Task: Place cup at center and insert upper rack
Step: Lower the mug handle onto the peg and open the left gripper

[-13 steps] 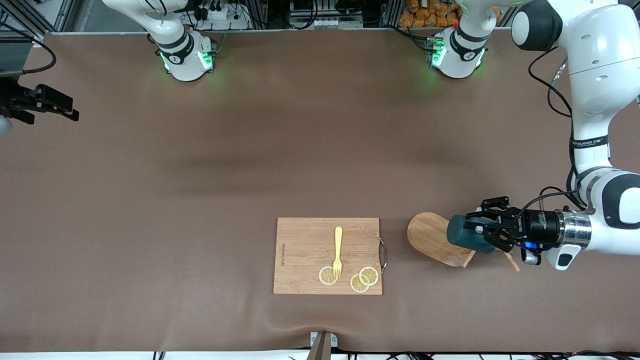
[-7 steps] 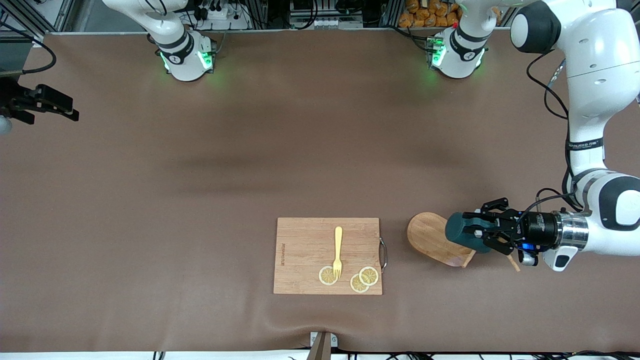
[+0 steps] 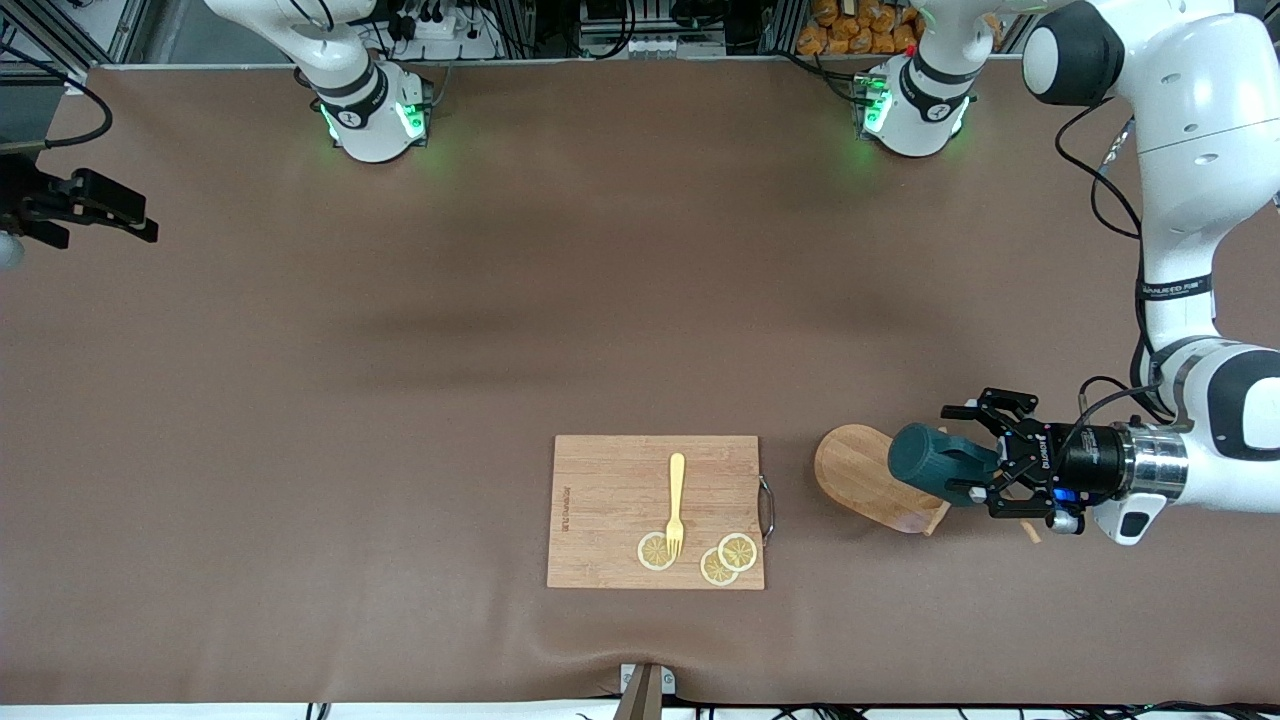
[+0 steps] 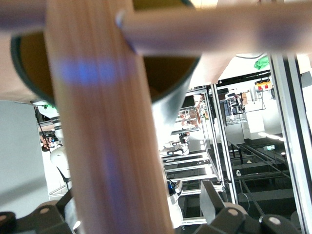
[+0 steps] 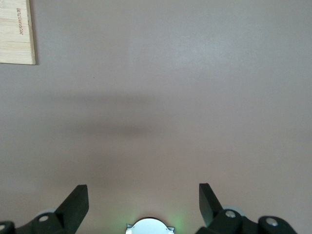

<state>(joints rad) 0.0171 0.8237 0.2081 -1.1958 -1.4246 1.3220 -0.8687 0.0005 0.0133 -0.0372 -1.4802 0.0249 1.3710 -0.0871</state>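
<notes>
A wide brown counter (image 3: 560, 320) fills the room, most of its surface bare from the arms' bases down to the middle and out toward the right arm's end.

The left arm (image 3: 1190, 200) bends down along its own end of the counter and stays high and level, wrist pointing in toward the middle. The right arm waits; its tool (image 3: 80, 208) hangs over the counter's edge at its own end, fingers (image 5: 73, 207) spread wide above plain brown surface.

Close to the counter's edge nearest the front camera lies a rectangular wooden cutting board (image 3: 620, 480) with a metal handle (image 3: 768, 508) on the side facing the left arm's end. A strip of open counter separates that handle from the mug tree (image 3: 860, 478), which stands upright toward the left arm's end, its oval base flat on the counter and its pole and pegs rising toward the left arm's wrist.

The dark green cup (image 3: 935, 462) sits on the tree, lying sideways high above the base. The left tool (image 3: 985, 462) is at the cup's mouth end with its fingers (image 3: 1000, 405) parted, standing clear on either side of the cup.

On the board rest a yellow fork (image 3: 676, 500) and three lemon slices (image 3: 728, 558), the fork's tines touching one slice.
</notes>
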